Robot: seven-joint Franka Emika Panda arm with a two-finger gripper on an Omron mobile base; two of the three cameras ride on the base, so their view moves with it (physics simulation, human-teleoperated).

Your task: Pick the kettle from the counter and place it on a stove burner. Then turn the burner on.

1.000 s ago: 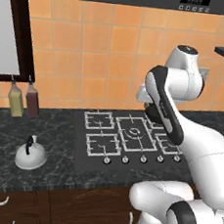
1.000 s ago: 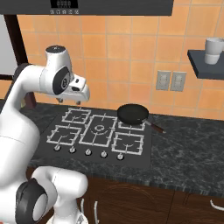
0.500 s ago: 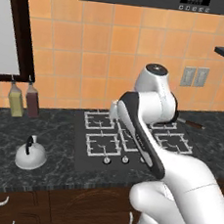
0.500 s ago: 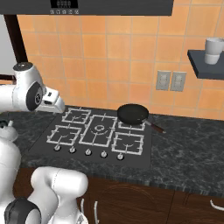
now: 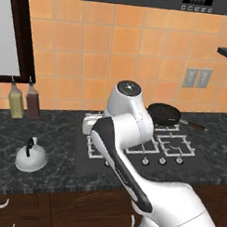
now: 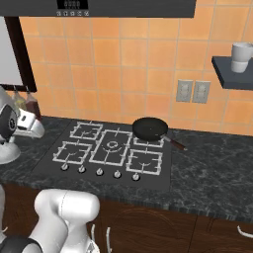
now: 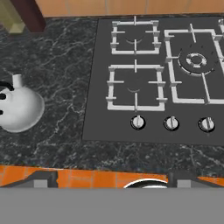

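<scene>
The kettle (image 5: 31, 157) sits upright on the counter (image 5: 38, 177), well to the left of the cooktop (image 5: 146, 146) and apart from it, with nothing touching it; in the hand view it lies at the left edge, its black handle partly cut off. So the task looks barely begun: the kettle is not lifted, no burner (image 7: 134, 89) carries it, and the knobs (image 7: 138, 122) along the cooktop's front edge appear untouched. The nearest small grates on the cooktop's left side stand free, while a frying pan (image 5: 164, 113) occupies the back right grate. The arm is swung toward the left, with the hand over the cooktop's left edge, above the surface and not yet over the kettle. The claw's fingers are not clearly visible, so the pictures alone do not settle it, but it reads as spread wide and holding nothing. Left to do: reach the kettle, grasp it, carry it to a free burner, set it down, and turn that burner's knob. Two bottles (image 5: 24, 103) stand by the wall behind the kettle.
</scene>
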